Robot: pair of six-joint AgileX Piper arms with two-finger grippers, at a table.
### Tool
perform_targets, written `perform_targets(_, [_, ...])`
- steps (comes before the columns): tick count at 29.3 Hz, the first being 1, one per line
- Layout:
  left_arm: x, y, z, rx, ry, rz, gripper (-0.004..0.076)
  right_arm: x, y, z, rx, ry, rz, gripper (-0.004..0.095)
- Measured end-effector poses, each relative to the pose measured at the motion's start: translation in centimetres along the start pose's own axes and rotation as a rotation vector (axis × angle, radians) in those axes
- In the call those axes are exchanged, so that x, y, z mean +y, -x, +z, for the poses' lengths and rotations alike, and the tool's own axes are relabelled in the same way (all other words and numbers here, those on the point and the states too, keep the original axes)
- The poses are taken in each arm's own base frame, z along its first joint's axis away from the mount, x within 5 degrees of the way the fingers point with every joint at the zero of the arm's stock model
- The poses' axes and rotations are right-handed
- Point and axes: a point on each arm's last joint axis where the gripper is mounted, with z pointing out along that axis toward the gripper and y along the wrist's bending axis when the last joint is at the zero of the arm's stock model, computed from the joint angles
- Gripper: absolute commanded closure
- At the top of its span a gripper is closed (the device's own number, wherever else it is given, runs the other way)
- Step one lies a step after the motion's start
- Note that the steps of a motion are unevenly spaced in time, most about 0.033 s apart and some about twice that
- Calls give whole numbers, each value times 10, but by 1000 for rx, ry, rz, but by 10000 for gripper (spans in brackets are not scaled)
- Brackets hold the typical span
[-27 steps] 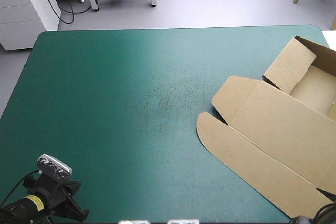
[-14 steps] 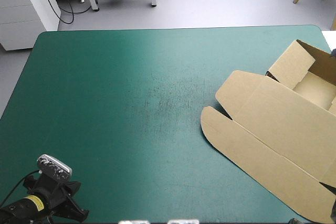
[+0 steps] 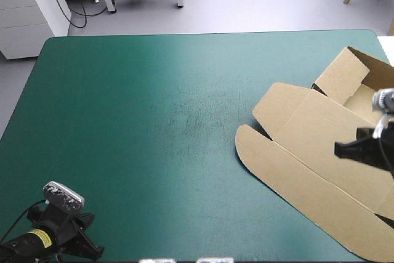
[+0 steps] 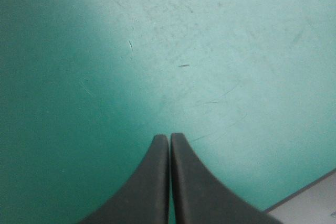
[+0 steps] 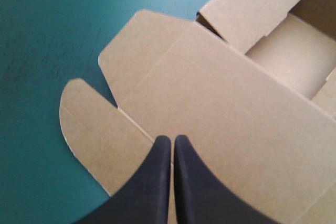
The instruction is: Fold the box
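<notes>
The brown box [image 3: 314, 146] lies at the table's right side as an open tray [image 3: 363, 98] with its lid flat and two rounded flaps toward the middle. My right gripper [image 3: 338, 149] hovers over the lid, coming in from the right edge. In the right wrist view its black fingers [image 5: 171, 138] meet in one point above the lid [image 5: 220, 93], shut with nothing between them; the tray [image 5: 294, 51] is ahead of it. My left gripper [image 3: 92, 247] sits at the near left corner, shut [image 4: 169, 137] over bare teal-green cover.
The teal-green cover [image 3: 154, 121] stretches wide from the box to the left edge. The table's near edge [image 4: 310, 198] shows just beside the left gripper. The box's tray end reaches the table's right edge.
The box slid slightly to the right. The right gripper, earlier almost out of the high view, has come in over the lid and has shut. The left arm has not moved.
</notes>
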Motion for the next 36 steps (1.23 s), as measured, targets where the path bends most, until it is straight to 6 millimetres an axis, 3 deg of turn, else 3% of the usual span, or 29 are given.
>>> perform_targets(5, [1,0,0,1,7,3,734,6,-64,2,39,4,-5,908])
perform_targets(13, [1,0,0,1,7,3,734,12,-116,-3,-1,-1,-18,908])
perform_targets(21, [1,0,0,1,7,3,734,16,-144,-11,-68,-12,-75,908])
perform_targets(31, [1,0,0,3,7,4,734,13,-169,24,49,4,-94,908])
perform_targets(36, [1,0,0,2,7,4,734,12,-171,28,61,4,-91,908])
